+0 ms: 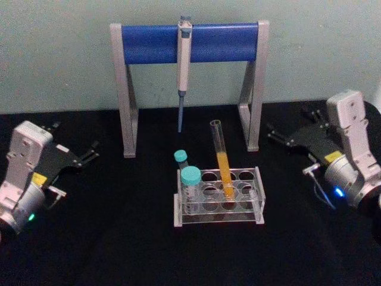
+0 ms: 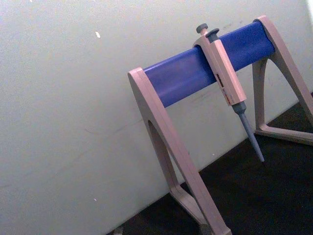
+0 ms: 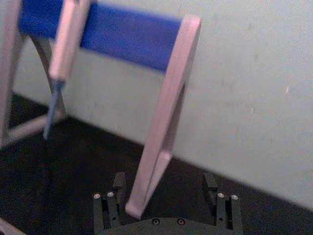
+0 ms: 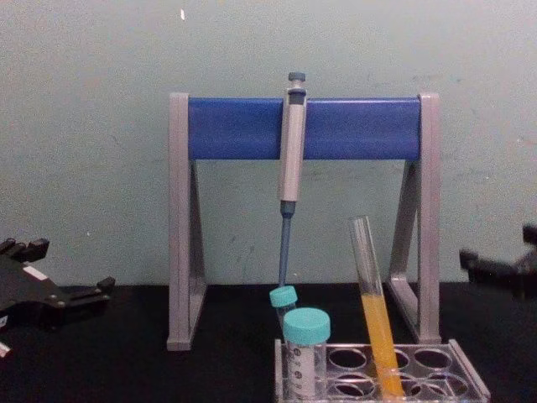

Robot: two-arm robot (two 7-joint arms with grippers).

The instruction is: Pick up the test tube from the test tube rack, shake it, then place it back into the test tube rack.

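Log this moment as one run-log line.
stage: pre-grasp | test tube: leaning in test tube rack | left gripper: open, parked left | right gripper: open, parked right

The test tube [image 1: 222,159] stands tilted in the test tube rack [image 1: 218,196], before the pipette stand [image 1: 189,43]; grippers flank well apart.

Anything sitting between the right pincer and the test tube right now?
No. In the head view, only bare black table separates the right pincer from the test tube, which leans in the test tube rack.
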